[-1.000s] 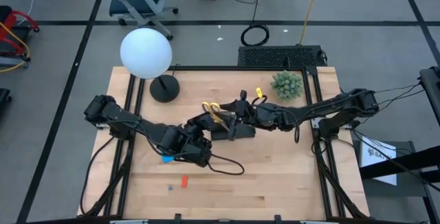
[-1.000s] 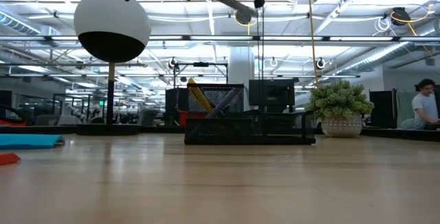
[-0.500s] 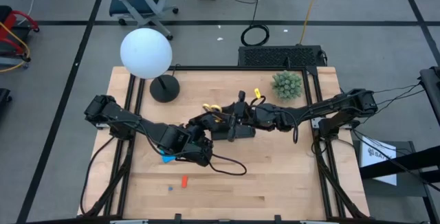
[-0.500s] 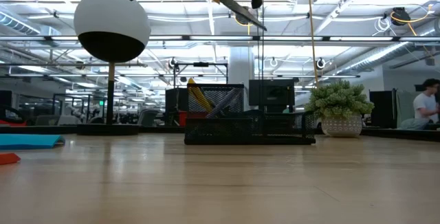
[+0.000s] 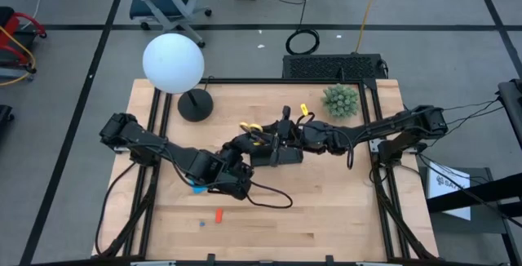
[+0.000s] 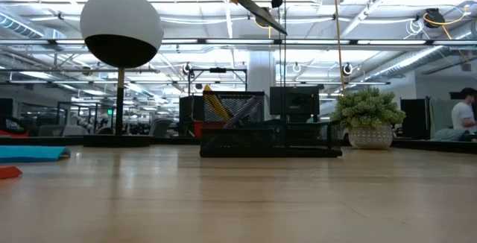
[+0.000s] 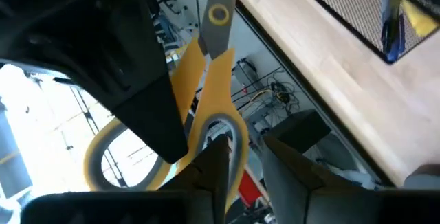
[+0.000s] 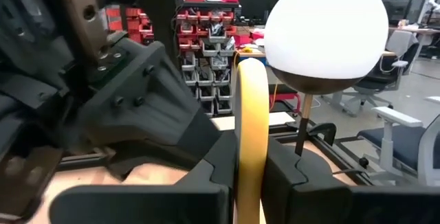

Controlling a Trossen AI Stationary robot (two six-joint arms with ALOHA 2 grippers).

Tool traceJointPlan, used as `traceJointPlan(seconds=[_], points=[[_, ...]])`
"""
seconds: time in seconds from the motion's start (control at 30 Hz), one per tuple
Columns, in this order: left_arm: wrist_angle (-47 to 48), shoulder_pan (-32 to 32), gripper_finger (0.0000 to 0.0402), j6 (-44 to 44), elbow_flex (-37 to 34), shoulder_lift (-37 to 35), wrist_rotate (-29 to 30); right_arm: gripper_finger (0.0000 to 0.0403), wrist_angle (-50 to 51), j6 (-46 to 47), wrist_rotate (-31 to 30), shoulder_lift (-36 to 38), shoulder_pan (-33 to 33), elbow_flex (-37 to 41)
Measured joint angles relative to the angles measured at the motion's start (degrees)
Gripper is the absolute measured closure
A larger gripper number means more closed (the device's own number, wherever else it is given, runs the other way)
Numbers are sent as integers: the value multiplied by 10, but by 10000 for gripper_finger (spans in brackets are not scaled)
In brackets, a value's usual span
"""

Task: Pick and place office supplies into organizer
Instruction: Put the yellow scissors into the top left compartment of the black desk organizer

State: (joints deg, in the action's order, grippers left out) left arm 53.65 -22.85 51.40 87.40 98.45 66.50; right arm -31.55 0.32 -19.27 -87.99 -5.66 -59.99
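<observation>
The yellow-handled scissors [image 5: 251, 127] hang in the air over the table's middle, just to the far side of the black organizer [image 5: 276, 157]. Their blade [image 6: 257, 8] slants down. My right gripper [image 5: 277, 134] comes from the right and is shut on a handle loop. My left gripper [image 5: 242, 141] comes from the left and stands open at the handles [image 7: 220, 124]. A yellow item [image 6: 216, 105] stands in the organizer's back compartment. A blue pad [image 5: 198, 188] and a red piece [image 5: 218, 215] lie flat on the table, near left. My right gripper pinches a yellow handle loop [image 8: 251, 100] between its two fingers [image 8: 206, 162], coming level from the table's right. The scissors are lifted clear above the organizer, blade slanting down. My left gripper has one finger [image 7: 214, 159] in front of a handle loop; whether it touches, I cannot tell.
A lamp with a white globe [image 5: 173, 64] and a round black base [image 5: 196, 104] stands at the far left. A green spiky plant [image 5: 340, 100] stands at the far right, with a small yellow thing [image 5: 307, 109] beside it. A person [image 6: 466, 116] sits far behind the table.
The scissors have turned in the air. In the low view the blade showed broad a second ago and now shows thin and slants down more steeply. Both arms have kept their places.
</observation>
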Motion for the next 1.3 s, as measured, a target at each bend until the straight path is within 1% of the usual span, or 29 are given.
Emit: traceJointPlan(seconds=[0.2,0.3,0.4,0.47,0.6,0.73,0.87,1.0,1.1,1.17,1.3], points=[[8,-19,296,-85,0,0,-1,377,0,-6,0,0,16,0],[33,-32,295,-157,0,-15,-17,377,-32,-19,0,0,20,15],[39,-33,294,-236,0,-37,-62,377,-92,-34,1,2,23,44],[43,-33,294,-285,0,-54,-88,377,-150,-42,9,3,26,72],[48,-34,294,-361,0,-97,-100,377,-289,-56,60,3,35,137],[35,-33,293,-403,-16,-144,-114,377,-398,-71,104,3,47,191],[-24,-26,293,-410,-69,-207,-127,377,-458,-75,133,3,60,218],[-134,-11,293,-395,-152,-283,-156,377,-474,-75,174,-1,75,223],[-246,5,293,-367,-225,-345,-186,377,-475,-75,182,-1,83,223],[-323,16,293,-348,-276,-385,-216,377,-482,-75,185,-7,87,223],[-473,43,293,-309,-371,-453,-267,377,-521,-55,198,-34,103,222]])
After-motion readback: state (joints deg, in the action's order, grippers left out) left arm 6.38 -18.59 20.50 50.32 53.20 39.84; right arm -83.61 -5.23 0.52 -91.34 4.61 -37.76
